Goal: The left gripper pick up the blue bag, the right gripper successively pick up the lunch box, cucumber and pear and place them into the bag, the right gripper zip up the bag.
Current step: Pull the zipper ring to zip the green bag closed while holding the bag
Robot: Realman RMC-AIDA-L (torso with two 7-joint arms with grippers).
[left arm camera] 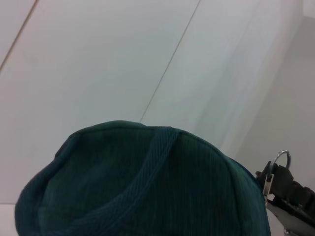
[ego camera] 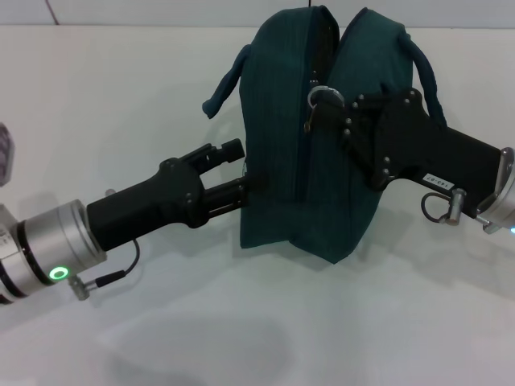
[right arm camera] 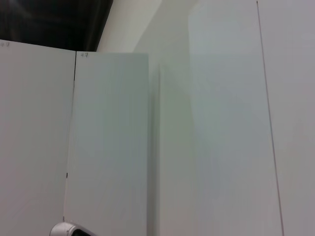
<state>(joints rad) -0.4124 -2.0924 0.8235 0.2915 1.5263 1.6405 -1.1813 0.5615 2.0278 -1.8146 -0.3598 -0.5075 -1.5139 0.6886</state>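
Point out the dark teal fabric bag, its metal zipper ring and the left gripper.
dark teal fabric bag (ego camera: 278, 121), head view, left side panel.
metal zipper ring (ego camera: 323, 96), head view, ring's rim.
left gripper (ego camera: 241, 170), head view, between fingertips at the bag.

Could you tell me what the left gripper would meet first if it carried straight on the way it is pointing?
The black two-fingered left gripper points at the side of the upright dark teal fabric bag; its fingertips already seem to touch that wall, though depth is unclear.

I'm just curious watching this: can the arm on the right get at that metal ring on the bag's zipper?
Probably yes. The right gripper is already up against the ring zipper pull near the top of the blue bag, nothing between them. The left gripper is at the bag's other side.
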